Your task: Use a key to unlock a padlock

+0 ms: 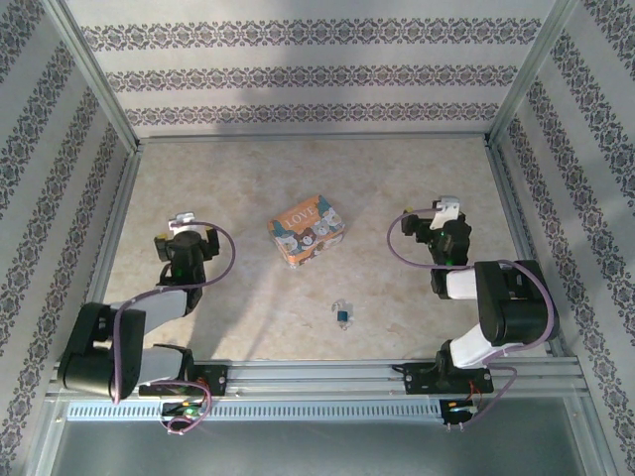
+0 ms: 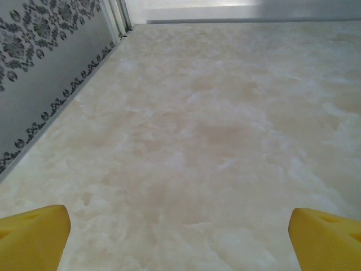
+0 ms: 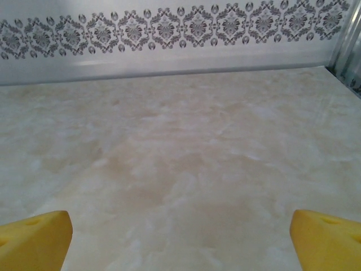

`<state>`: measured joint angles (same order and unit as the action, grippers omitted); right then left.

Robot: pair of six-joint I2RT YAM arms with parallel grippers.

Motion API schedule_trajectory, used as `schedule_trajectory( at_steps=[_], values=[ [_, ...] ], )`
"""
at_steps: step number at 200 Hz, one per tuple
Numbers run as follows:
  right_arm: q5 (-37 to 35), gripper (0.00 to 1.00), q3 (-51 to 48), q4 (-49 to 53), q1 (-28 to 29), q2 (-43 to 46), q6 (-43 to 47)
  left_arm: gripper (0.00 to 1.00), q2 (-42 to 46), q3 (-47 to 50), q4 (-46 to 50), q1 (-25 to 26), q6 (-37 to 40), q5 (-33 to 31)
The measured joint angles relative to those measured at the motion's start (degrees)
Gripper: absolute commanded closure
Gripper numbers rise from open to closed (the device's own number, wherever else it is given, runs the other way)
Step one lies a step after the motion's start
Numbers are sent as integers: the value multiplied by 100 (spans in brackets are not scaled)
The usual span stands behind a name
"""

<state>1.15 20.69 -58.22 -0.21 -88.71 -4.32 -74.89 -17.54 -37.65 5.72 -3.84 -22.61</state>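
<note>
Top external: box (image 1: 307, 230) beyond padlock (image 1: 341, 315), not touching; L pincer (image 2: 180, 240), R pincer (image 3: 180, 240) wide apart, empty.

The only writing that can be read is the one word "LOVE", which stands near the far edge on the top face of the small orange picture box (image 1: 307, 230), in the top view.

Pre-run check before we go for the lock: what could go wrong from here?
1. The padlock is tiny and lies loose on the table; a pinch may shove it aside rather than grip it.
2. The key cannot be told apart from the padlock in the top view, so a grasp could be mis-aimed.
3. The box sits just beyond the padlock; a reaching arm might clip it.
</note>
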Motion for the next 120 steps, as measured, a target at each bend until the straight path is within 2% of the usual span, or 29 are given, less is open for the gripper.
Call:
schedule_trajectory(
  at_steps=[87, 120],
  values=[
    [-92, 2, 0, 341, 0, 0, 26, 1, -1757, 299, -2717, -37, 380, 914],
    [-96, 2, 0, 348, 0, 0, 28, 1, -1788, 76, -2476, -232, 374, 1154]
  ],
)
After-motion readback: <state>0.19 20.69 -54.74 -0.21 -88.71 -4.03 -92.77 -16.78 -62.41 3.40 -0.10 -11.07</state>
